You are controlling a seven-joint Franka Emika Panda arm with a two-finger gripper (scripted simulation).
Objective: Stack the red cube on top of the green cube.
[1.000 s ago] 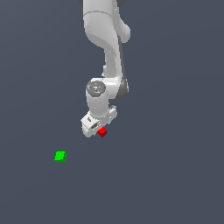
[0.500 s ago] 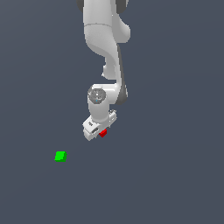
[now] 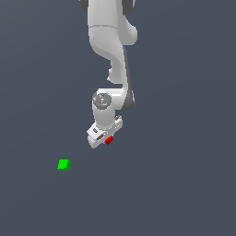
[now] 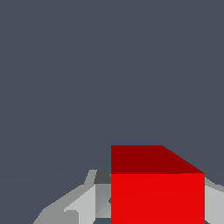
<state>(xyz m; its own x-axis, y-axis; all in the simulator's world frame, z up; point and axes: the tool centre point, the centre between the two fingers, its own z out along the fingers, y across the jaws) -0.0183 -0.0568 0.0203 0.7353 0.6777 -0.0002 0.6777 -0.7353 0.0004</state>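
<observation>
red cube (image 3: 109,140): bright red, plain, side face darker red in wrist view | green cube (image 3: 63,164): bright green, plain | gripper (image 3: 102,138): white, grey shading | arm (image 3: 111,41): white, dark grey joints | floor (image 3: 184,175): flat slate blue-grey

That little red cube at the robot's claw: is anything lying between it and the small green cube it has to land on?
Nothing visible. The tiny bright red cube sits at the white gripper, and only bare dark floor separates it from the tiny bright green cube, which lies lower toward the exterior view's left.
</observation>
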